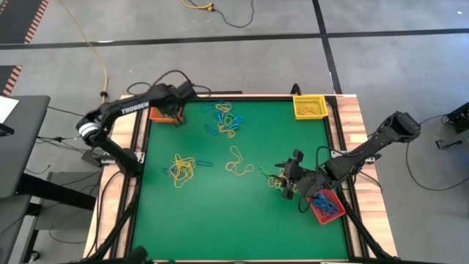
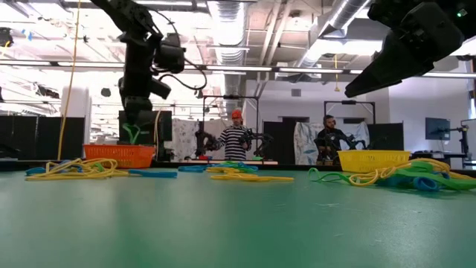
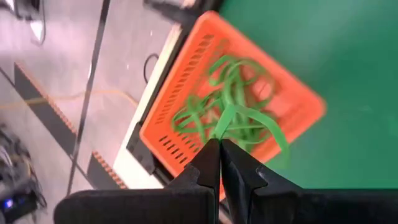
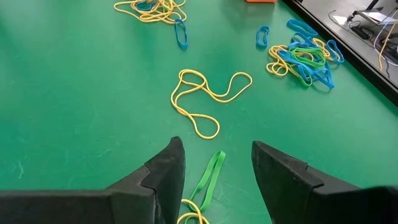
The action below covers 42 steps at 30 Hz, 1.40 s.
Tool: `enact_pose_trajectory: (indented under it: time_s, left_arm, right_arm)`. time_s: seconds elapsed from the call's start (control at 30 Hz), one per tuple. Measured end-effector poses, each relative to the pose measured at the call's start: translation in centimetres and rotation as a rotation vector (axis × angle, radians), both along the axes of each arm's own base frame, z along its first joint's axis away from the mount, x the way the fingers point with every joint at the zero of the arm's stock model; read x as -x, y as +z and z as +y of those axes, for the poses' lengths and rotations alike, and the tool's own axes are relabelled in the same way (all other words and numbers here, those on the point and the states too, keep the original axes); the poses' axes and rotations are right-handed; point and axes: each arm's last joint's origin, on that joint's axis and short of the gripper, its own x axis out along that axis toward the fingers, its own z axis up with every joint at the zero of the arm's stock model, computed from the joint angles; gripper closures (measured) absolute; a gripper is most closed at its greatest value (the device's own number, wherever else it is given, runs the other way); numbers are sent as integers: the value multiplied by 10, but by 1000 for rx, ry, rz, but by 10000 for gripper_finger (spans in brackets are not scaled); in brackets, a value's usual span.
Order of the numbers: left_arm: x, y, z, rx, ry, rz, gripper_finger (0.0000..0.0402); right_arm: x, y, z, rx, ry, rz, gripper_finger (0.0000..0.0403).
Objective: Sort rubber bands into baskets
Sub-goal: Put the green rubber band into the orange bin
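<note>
- Rubber bands are what we're sorting, and we see loose clusters on the green table (image 1: 220, 213): a blue, yellow and green tangle (image 1: 224, 117) at the far middle, a yellow and blue bunch (image 1: 182, 168) on the left, and a yellow loop (image 4: 205, 93) near the centre.
- Our left gripper (image 3: 219, 149) is above the orange basket (image 3: 186, 74) at the far left corner, fingers pressed together on a green band (image 3: 239, 115) that dangles over the green ones already inside.
- Our right gripper (image 4: 214, 165) is well above the table's right side, fingers spread, with a green band (image 4: 208, 177) lying on the table between them, just beside the red basket (image 1: 327, 207).
- We spot the yellow basket (image 1: 310, 107) at the far right corner.
</note>
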Motion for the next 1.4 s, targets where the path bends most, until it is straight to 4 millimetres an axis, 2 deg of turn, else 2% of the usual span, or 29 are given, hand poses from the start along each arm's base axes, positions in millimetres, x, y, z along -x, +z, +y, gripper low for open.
enact_pose_trajectory:
  time_s: [0.2, 0.4, 0.53, 0.7, 0.87, 1.1, 1.27, 1.4]
  left_arm:
    - [23, -6, 17, 58, 82, -27, 401]
    - [37, -21, 18, 107, 133, -10, 394]
    - [39, -30, 16, 101, 145, -2, 357]
    - [37, -30, 19, 56, 167, -42, 303]
    - [33, -26, 16, 54, 141, -98, 279]
    - [22, -9, -9, 146, 37, -246, 277]
    - [13, 5, -42, 246, -56, -312, 277]
    - [7, 4, -75, 320, -153, -318, 277]
  right_arm:
    - [0, 0, 0, 1, 0, 1, 188]
    - [0, 0, 0, -4, -3, -1, 188]
    - [0, 0, 0, -4, -4, 0, 188]
    - [0, 0, 0, -4, -5, 0, 188]
    - [0, 0, 0, -9, -8, -2, 188]
    - [-6, -12, 0, 17, -23, 42, 188]
    - [-16, -30, -1, 50, -41, 101, 188]
    - [-20, -37, 0, 59, -15, 127, 188]
